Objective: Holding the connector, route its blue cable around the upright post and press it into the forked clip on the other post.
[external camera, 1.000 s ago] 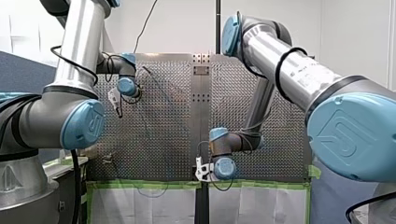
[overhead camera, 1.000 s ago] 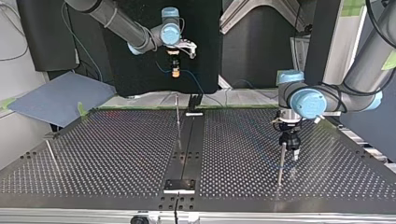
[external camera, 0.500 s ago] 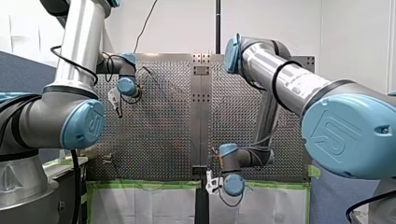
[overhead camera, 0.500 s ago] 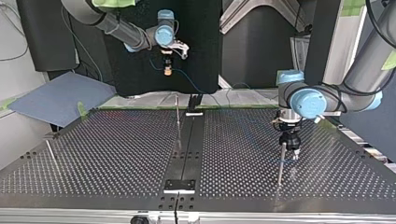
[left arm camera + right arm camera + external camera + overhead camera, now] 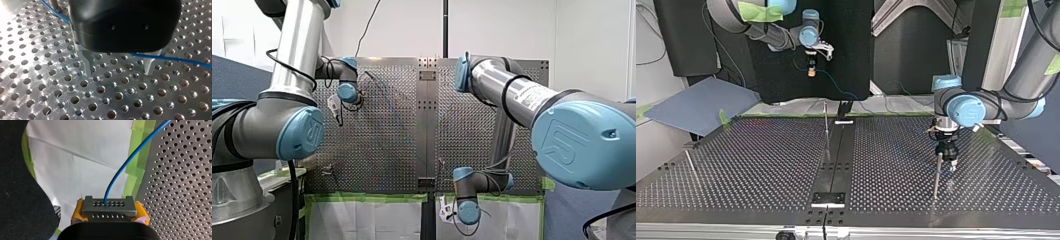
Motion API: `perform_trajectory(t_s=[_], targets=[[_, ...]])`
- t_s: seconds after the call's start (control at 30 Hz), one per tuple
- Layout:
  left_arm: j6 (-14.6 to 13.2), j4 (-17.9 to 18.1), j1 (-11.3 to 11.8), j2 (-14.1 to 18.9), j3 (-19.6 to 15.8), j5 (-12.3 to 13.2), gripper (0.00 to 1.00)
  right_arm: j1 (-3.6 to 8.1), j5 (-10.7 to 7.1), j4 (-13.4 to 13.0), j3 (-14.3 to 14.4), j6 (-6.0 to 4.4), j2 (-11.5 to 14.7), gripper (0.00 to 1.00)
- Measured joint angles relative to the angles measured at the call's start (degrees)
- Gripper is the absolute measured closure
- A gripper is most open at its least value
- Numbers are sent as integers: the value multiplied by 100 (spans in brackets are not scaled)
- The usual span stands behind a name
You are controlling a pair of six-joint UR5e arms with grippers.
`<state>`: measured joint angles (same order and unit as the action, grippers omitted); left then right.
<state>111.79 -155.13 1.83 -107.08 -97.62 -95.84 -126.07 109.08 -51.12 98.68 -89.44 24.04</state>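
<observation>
My right gripper is shut on the grey connector, which sits between its yellow pads. The blue cable rises from the connector toward the perforated table. In the top view this gripper hangs high beyond the table's far edge. My left gripper stands open just above the plate, and the blue cable crosses in front of its right metal finger. It is beside a thin upright post. A second post stands mid-table.
Green tape and white paper lie past the table's edge under my right gripper. A third thin post leans at the top view's left. A dark central strip divides the plate. A blue-grey board lies off its corner.
My right arm has carried the connector a little farther out past the table's far edge, down and right in the front view, up and left in the top view. My left arm has not moved.
</observation>
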Motion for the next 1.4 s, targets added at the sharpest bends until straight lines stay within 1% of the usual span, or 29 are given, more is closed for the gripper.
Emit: perform_trajectory(t_s=[0.07, 0.2, 0.37, 0.5, 0.6, 0.67, 0.73, 0.83, 0.93, 1.2, 1.3, 1.4], targets=[[0, 3, 0, 0, 0, 0, 0, 23, -8, -16, -1, 30, 39, 100], [0, 7, 0, 0, 0, 0, 0, 45, -40, 20, 1, 53, 178, 100], [0, 8, 0, 0, 0, 0, 0, 57, -54, 141, 10, 70, 416, 100], [0, 8, 8, 0, 0, -18, 0, 67, -53, 171, 107, 100, 619, 100], [0, 6, 13, -1, 0, -39, 0, 105, -67, 90, 220, 123, 767, 100], [0, 3, 14, -1, 0, -52, 0, 124, -91, -3, 319, 170, 875, 100], [0, -1, 16, -1, 0, -62, 0, 133, -119, -95, 430, 243, 981, 100], [0, -7, 17, -2, 0, -68, 0, 142, -144, -229, 604, 306, 1064, 100], [0, -9, 17, -2, 0, -73, 0, 151, -206, -364, 732, 328, 1090, 100], [0, -10, 24, -1, 4, -112, 0, 170, -462, -509, 872, 349, 1127, 100], [0, -11, 24, -2, 2, -118, 0, 210, -576, -623, 981, 308, 1220, 100], [0, -12, 25, -1, 1, -121, 0, 266, -698, -758, 1096, 227, 1347, 100]])
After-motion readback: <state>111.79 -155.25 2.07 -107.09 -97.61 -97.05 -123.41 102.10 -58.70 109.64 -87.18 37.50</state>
